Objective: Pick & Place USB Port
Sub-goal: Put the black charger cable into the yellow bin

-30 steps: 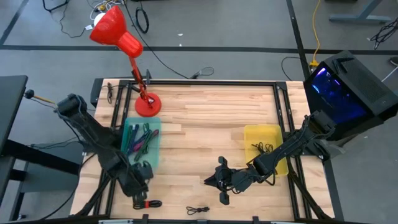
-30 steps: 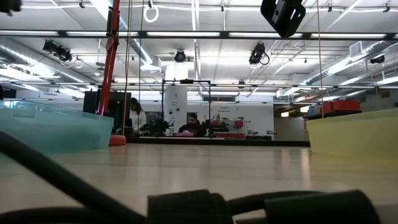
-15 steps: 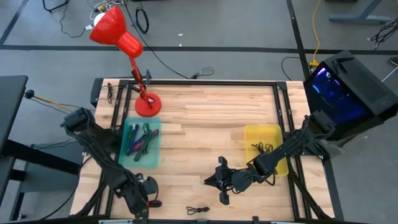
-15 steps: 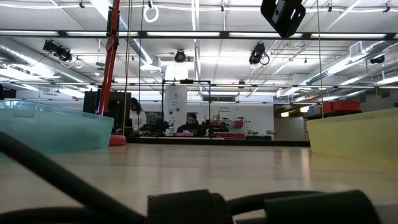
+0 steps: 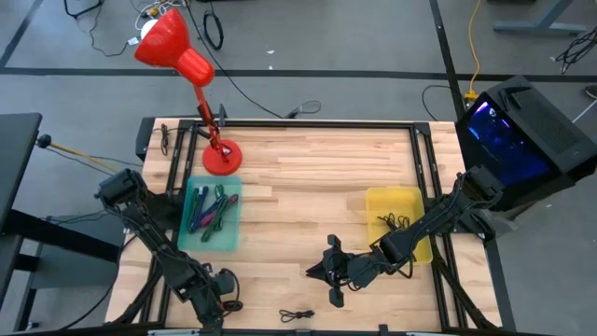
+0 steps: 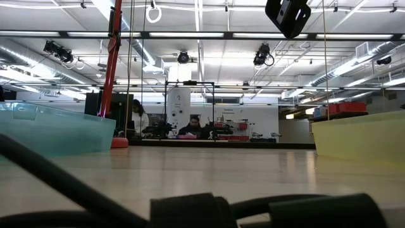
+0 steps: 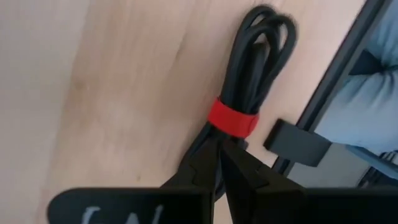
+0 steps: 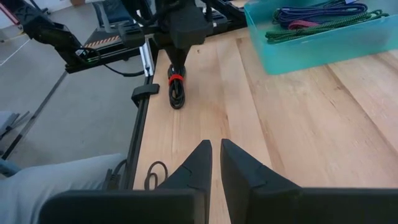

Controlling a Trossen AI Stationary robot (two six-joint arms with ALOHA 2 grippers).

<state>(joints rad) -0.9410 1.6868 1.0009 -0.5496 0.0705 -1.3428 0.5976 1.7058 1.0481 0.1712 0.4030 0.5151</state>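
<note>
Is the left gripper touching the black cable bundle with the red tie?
Not touching: the left wrist view shows the left gripper closed just over the cable bundle below its red tie.

A lamp [image 5: 221,157] stands at the table's [image 5: 317,168] ten o'clock; the bin of cables [image 5: 212,214] at nine, the second bin [image 5: 396,215] at three.

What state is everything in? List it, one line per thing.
left gripper: jaws closed, empty, just over the cable bundle.
cable bundle: red band around it, lying on the table near its edge.
right gripper: jaws nearly together, empty.
teal bin: holds coloured cables.
yellow bin: holds a black cable.
</note>
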